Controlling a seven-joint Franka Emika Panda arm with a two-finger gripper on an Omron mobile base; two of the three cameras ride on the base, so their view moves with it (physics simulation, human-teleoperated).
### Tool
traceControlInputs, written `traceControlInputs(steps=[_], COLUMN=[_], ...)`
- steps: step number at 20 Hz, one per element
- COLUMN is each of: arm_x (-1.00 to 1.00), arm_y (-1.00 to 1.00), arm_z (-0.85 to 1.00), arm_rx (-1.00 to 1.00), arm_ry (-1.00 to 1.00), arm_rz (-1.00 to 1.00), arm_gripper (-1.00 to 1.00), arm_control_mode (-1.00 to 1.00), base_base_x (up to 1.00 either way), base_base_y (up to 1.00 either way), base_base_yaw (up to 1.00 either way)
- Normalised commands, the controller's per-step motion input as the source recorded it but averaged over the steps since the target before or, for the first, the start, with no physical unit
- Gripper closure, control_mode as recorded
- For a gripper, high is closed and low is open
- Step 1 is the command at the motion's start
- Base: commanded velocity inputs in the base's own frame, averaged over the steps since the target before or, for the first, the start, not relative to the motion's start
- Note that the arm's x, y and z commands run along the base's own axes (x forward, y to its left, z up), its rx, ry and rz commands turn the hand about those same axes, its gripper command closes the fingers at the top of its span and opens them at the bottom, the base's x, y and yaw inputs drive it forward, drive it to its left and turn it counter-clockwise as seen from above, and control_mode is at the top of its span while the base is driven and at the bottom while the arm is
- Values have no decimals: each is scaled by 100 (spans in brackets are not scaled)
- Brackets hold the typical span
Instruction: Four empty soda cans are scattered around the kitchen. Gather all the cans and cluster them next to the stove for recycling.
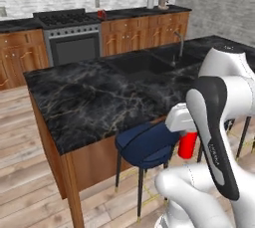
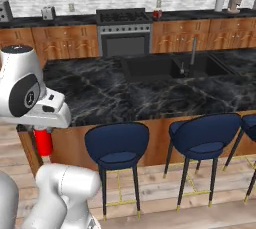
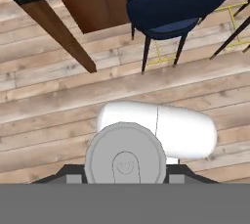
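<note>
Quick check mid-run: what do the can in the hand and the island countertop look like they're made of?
Can: looks like painted metal, with a plain bright red side; its top in the hand view is silvery grey with a pull-tab outline. Island countertop: looks like polished black marble, dark with pale veins and a soft sheen; being rendered, it could be any stone.

Arm folded low in front of base, gripper point(image 3: 124, 176) pointing down at floor, jaws clamped tight round red soda can point(image 1: 188, 144).
</note>
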Motion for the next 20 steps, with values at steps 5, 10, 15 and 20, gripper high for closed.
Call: traceControlInputs(steps=[5, 10, 15, 20], arm_x=[0, 0, 0, 0], arm_y=[0, 0, 0, 0], arm_z=[0, 0, 0, 0], arm_rx=[0, 0, 0, 0], arm_ry=[0, 0, 0, 0], arm_rz=[0, 0, 0, 0], arm_gripper=[100, 100, 100, 100], arm_control_mode=[100, 100, 100, 100], base_base_x=[-45, -14, 2, 46], base_base_y=[81, 100, 100, 91], base_base_yaw=[21, 30, 28, 17])
